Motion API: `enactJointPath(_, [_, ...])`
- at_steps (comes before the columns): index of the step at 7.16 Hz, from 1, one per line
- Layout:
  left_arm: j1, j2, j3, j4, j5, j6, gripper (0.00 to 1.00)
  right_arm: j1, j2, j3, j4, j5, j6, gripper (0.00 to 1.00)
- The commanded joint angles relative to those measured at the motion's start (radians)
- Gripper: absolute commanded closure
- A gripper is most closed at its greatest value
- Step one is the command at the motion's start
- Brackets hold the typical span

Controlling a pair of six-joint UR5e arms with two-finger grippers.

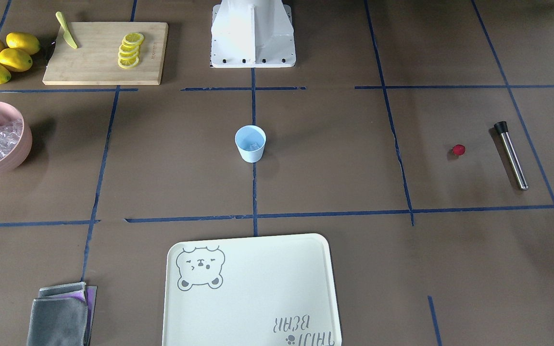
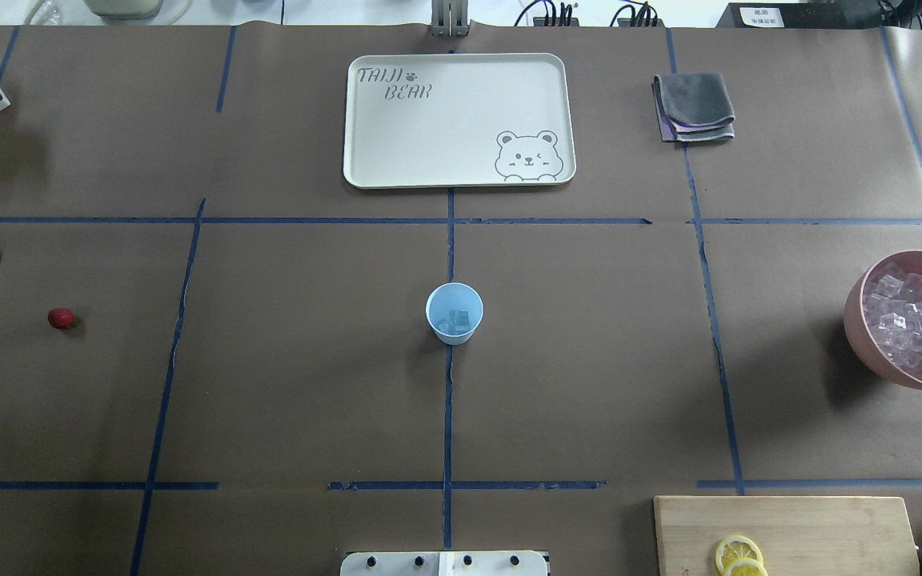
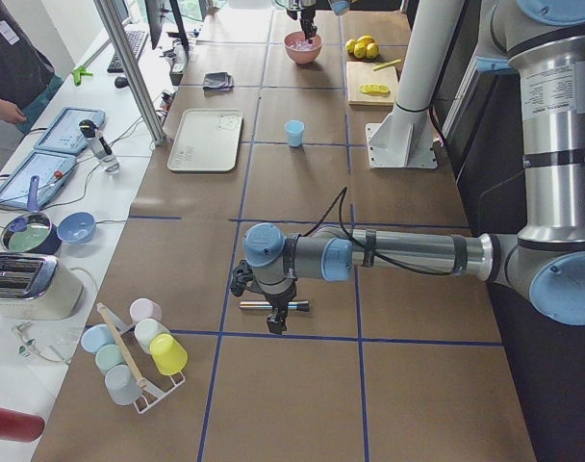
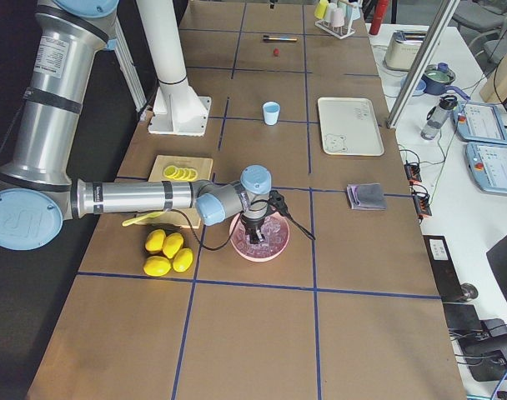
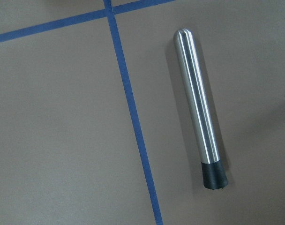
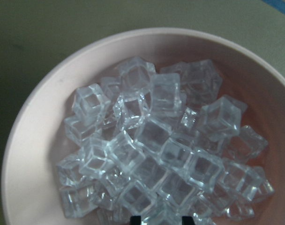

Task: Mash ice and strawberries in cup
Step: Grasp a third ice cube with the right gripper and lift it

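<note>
The light-blue cup (image 1: 250, 143) stands upright at the table's middle, also in the overhead view (image 2: 454, 313), with a few ice cubes (image 2: 458, 320) inside. The red strawberry (image 1: 458, 150) lies alone on the table on my left side, next to a steel muddler (image 1: 511, 155). My left gripper (image 3: 275, 322) hangs above the muddler (image 5: 198, 108); its fingers do not show clearly, so I cannot tell its state. My right gripper (image 6: 160, 220) is closed on some ice, its tips in the ice pile (image 6: 152, 145) in the pink bowl (image 2: 857, 320).
A cutting board (image 1: 106, 53) with lemon slices and a knife, and several lemons (image 1: 3, 57), lie beside the pink bowl (image 1: 24, 144). A bear tray (image 1: 250, 293) and folded grey cloths (image 1: 60, 315) lie at the table's far side from the robot.
</note>
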Motion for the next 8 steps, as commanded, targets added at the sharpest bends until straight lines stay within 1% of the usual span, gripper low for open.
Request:
enactJointPath(1, [0.0, -0.001, -0.003, 0.002, 0.0, 0.0, 0.0, 0.033, 0.006, 0.054, -0.012, 0.0, 0.0, 0.99])
enactJointPath(2, [0.0, -0.001, -0.005, 0.002, 0.0, 0.0, 0.0, 0.074, 0.034, 0.092, -0.078, 0.003, 0.011, 1.0])
enactJointPath(3, [0.0, -0.001, -0.011, 0.003, 0.0, 0.0, 0.0, 0.085, 0.136, 0.115, -0.204, 0.002, 0.014, 1.0])
enactJointPath(4, [0.0, -0.001, -0.014, 0.005, 0.0, 0.0, 0.0, 0.086, 0.275, 0.116, -0.348, 0.004, 0.029, 1.0])
enactJointPath(5, [0.0, -0.001, -0.012, 0.005, 0.0, 0.0, 0.0, 0.076, 0.414, 0.114, -0.477, 0.004, 0.098, 1.0])
enactJointPath(6, [0.0, -0.001, -0.011, 0.003, 0.0, 0.0, 0.0, 0.026, 0.551, 0.114, -0.576, 0.0, 0.229, 1.0])
enactJointPath(7, [0.0, -0.001, -0.014, 0.002, 0.0, 0.0, 0.0, -0.05, 0.628, 0.112, -0.586, -0.024, 0.354, 1.0])
enactJointPath(8, [0.0, -0.001, -0.017, 0.002, -0.001, 0.0, 0.0, -0.165, 0.716, 0.105, -0.586, -0.097, 0.545, 1.0])
